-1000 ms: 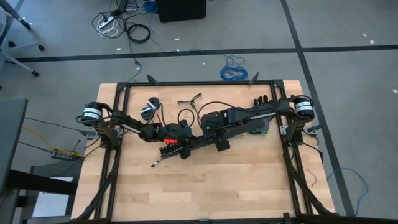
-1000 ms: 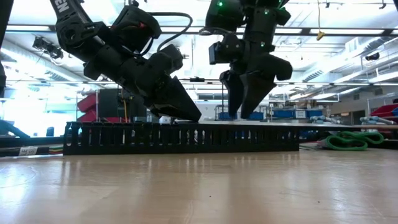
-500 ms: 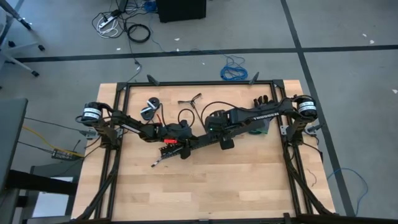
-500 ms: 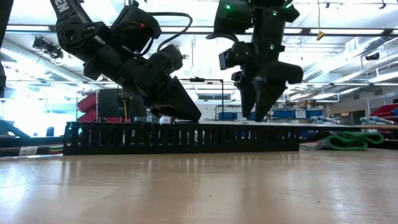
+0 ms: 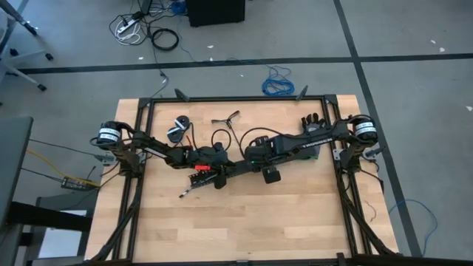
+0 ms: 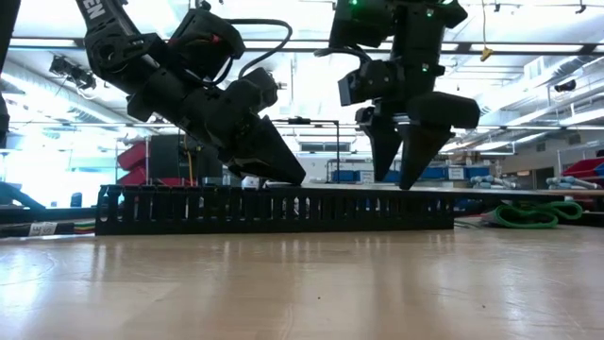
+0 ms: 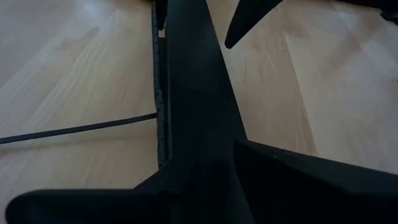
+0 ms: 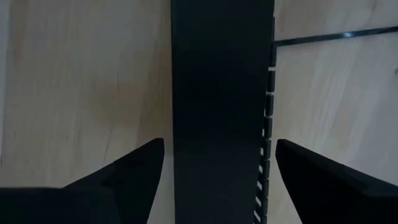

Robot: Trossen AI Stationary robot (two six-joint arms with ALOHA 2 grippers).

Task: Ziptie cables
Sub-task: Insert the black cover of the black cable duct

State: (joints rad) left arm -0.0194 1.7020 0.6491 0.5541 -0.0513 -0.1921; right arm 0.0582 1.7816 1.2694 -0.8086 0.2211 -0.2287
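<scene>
The left gripper [image 6: 283,175] sits low at the centre-left of the low view, its fingers down on the top of the long black perforated strip [image 6: 274,210]. In the left wrist view the strip [image 7: 193,93] runs up between that arm's fingers; they appear closed on it, though contact on both sides is not clearly shown.

The right gripper [image 6: 408,156] hangs above the strip right of centre in the low view, fingers [image 6: 425,142] spread wide. The right wrist view confirms this: the two fingers [image 8: 134,171] stand either side of the strip [image 8: 221,93], apart from it.

One thin black ziptie [image 8: 323,37] lies flat on the table [image 8: 81,74], running out from the strip's slotted edge at the upper right of the right wrist view. A similar thin strip [image 7: 74,129] shows at the left of the left wrist view. The high view shows black cables looping beside the arms, and a cluttered centre under both arms.

Risks, as judged:
- The right fingers closing here would take the strip, not a ziptie.
- A ziptie lying flat on the table may slip from the fingertips.
- The two grippers work close together over the strip; collision is possible.
</scene>
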